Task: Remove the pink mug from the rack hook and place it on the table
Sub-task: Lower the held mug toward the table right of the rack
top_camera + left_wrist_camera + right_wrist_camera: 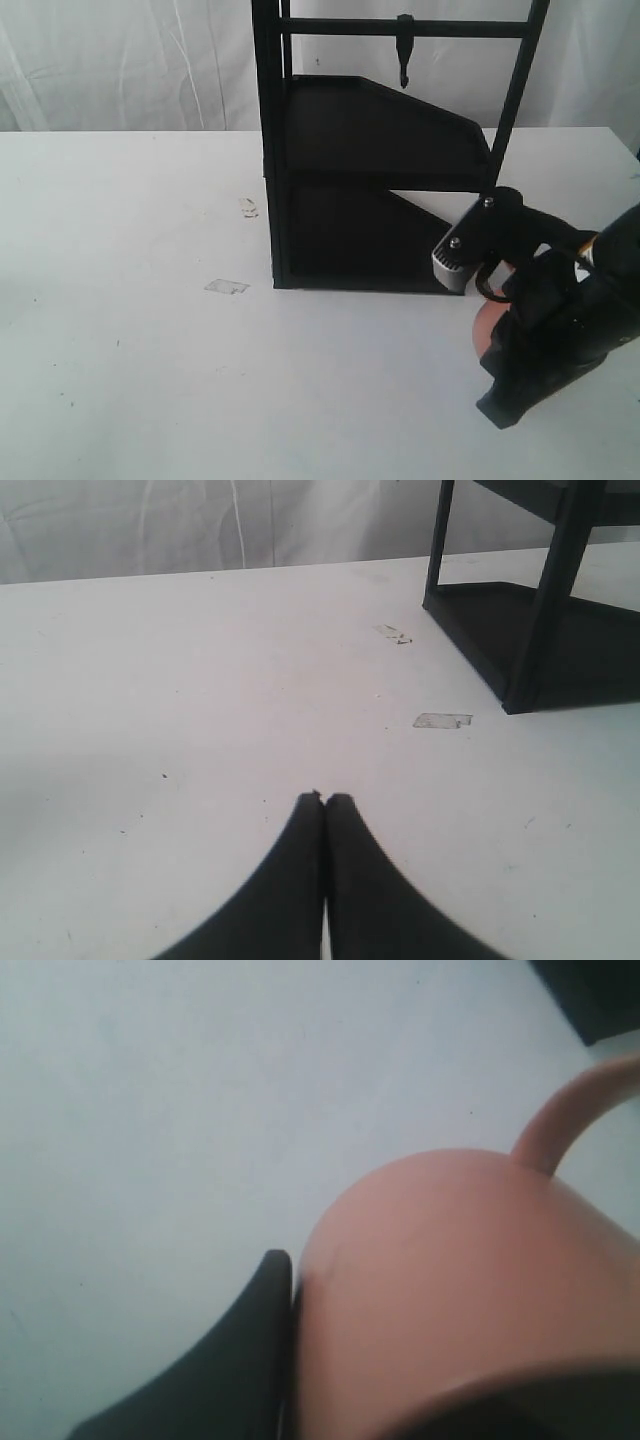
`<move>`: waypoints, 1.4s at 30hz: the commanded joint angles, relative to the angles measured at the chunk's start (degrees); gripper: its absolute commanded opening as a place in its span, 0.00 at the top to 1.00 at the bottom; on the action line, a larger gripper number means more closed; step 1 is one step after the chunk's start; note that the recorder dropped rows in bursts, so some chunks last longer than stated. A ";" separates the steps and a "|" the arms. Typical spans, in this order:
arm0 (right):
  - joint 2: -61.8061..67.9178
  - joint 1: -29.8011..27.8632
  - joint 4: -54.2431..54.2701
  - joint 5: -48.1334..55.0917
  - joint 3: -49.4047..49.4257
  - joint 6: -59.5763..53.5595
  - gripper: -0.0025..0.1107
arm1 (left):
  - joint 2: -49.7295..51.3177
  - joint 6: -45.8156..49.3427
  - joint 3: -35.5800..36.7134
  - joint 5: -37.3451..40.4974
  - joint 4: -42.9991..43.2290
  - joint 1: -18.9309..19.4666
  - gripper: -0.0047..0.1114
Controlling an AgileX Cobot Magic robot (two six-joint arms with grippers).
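A: How is the right tool point(500, 350) found?

B: It is clamped on the pink mug point(450, 1290). One dark finger point(262, 1330) is pressed flat against the outer wall. The other finger is hidden, so whether it sits inside the rim cannot be told. The left tool point(325, 800) is pinched together with nothing in it and is held high over bare worktop point(180, 680).

A: And where is the mug placed?

B: It is off the rack hook point(404, 50), which is seen bare on the top crossbar. In the exterior view only a sliver of pink is shown beneath the right arm, low down and just in front of the right front corner of the black rack point(340, 200). Whether the base is touching the worktop cannot be told, because it is blocked by the arm.

A: How is the mug expected to handle?

B: It is judged stiff, fairly heavy for its size, and glazed, so slippery under a smooth finger. Being ceramic, it is likely to be chipped if dropped or knocked against the rack's post.

A: Where is a hold best taken?

B: The wall near the rim is judged sound. The loop handle point(565, 1110) is left free, on the side nearer the rack. The base should be settled flat before the grip is eased.

A: Is anything else nearby?

B: A scrap of clear tape point(227, 287) is seen well apart, to the left.
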 commanded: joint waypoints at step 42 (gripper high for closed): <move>12.33 -0.13 -1.93 -13.78 5.72 0.50 0.98 | -0.26 -0.34 0.24 0.26 -0.10 0.18 0.96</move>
